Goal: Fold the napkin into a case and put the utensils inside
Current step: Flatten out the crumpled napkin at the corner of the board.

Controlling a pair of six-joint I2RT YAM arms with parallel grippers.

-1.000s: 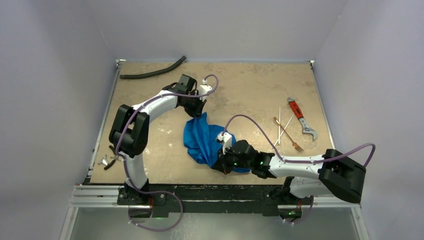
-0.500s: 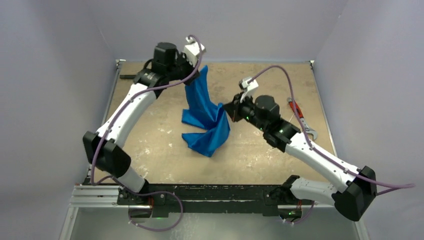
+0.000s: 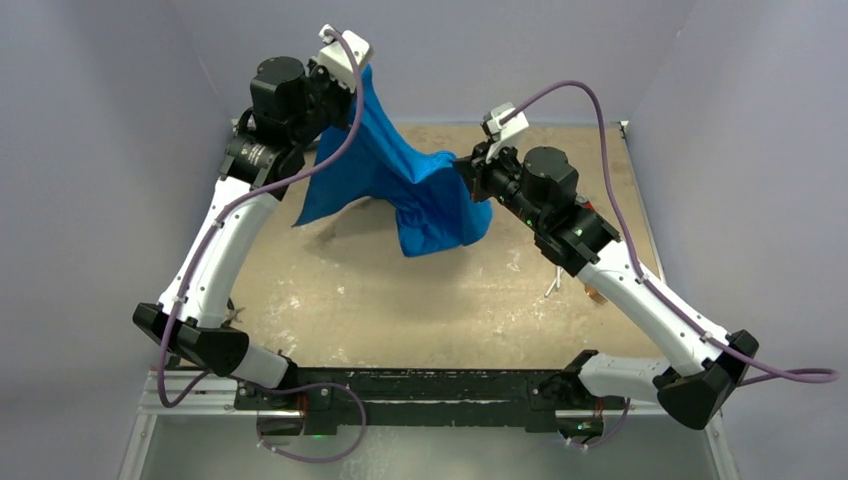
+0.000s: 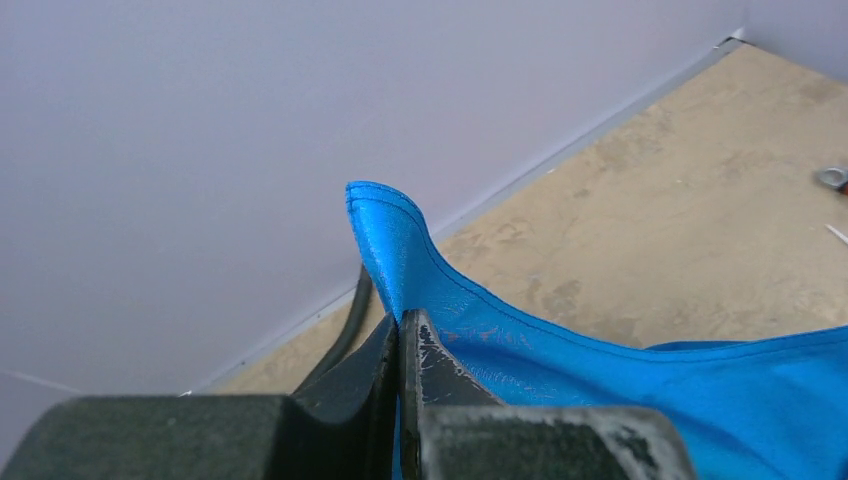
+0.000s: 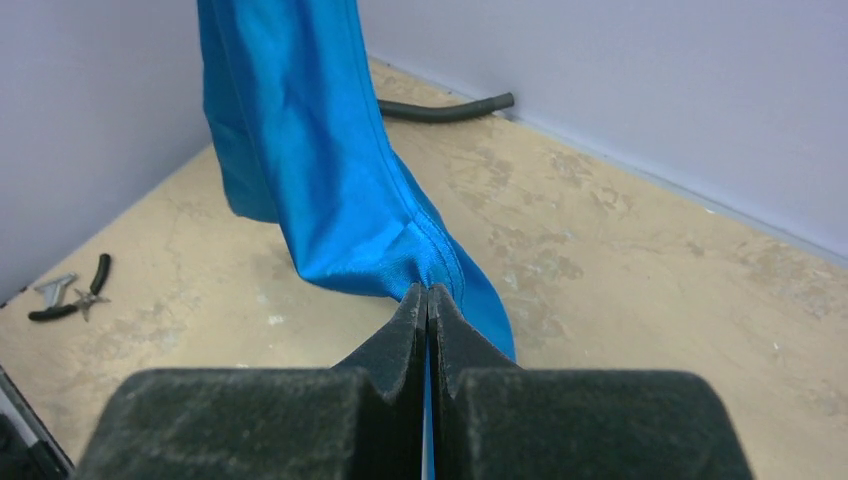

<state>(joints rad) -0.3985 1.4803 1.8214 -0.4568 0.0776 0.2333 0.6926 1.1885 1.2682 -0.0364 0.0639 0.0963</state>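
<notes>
Over the mottled tan surface (image 3: 450,290), the thin glossy blue napkin (image 3: 400,180), formerly a crumpled heap, now hangs slung between left hand (image 4: 400,335) and right hand (image 5: 428,300), both clamped on its hems.

Even, soft overhead light; sharp frames

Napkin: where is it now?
In the top view the napkin is held up over the far middle of the table, strung between the left gripper at its upper left corner and the right gripper on its right edge.
</notes>
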